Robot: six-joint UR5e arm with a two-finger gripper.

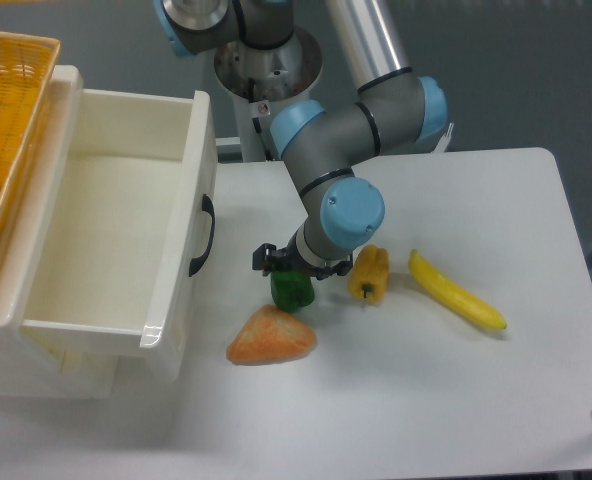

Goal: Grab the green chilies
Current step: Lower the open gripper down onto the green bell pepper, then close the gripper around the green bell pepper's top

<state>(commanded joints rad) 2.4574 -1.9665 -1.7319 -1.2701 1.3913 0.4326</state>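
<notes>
The green chilies (293, 292) are a small glossy dark-green pepper-shaped piece on the white table (456, 400), left of centre. My gripper (298, 266) is directly over it, low, with its black fingers spread to either side of the piece's top. The jaws stand open and the upper part of the chilies is hidden under the gripper body.
A yellow-orange pepper (369, 274) lies just right of the gripper, a long yellow banana-like piece (456, 291) further right. An orange wedge-shaped piece (271, 336) sits in front of the chilies. An open white drawer (191, 215) and a yellow basket (11, 110) stand at the left.
</notes>
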